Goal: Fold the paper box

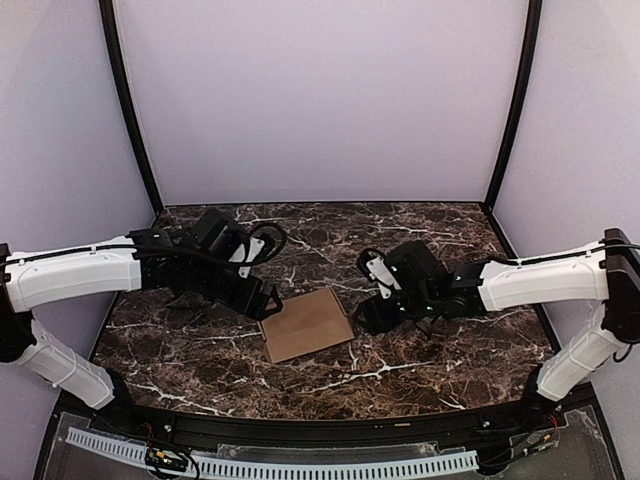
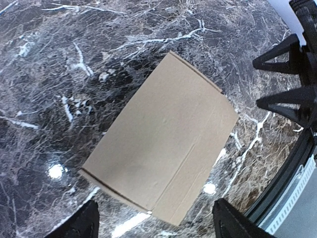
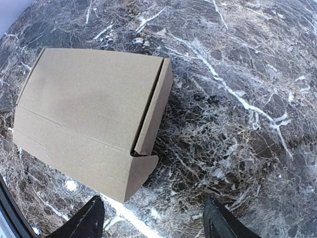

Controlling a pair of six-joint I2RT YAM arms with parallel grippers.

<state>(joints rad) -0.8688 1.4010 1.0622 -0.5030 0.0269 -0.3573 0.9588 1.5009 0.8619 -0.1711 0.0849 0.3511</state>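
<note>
Top external view: the paper box [image 1: 308, 325], closed up, lies flat on the marble counter [image 1: 420, 370] between 2 arms. Left gripper [image 1: 262, 300] and right gripper [image 1: 368, 315] flank it, both spread wide, holding nothing. Folding looks nearly finished; the next move probably calls for pressing the side tab [image 3: 143, 168] snug.

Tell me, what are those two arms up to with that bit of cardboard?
Two robot arms are working on a paper box. It lies on the dark marble table between them and looks folded into a closed carton, though a rounded tab sticks out at one corner. The left gripper and the right gripper sit at opposite ends of it, both open, neither holding it.
</note>
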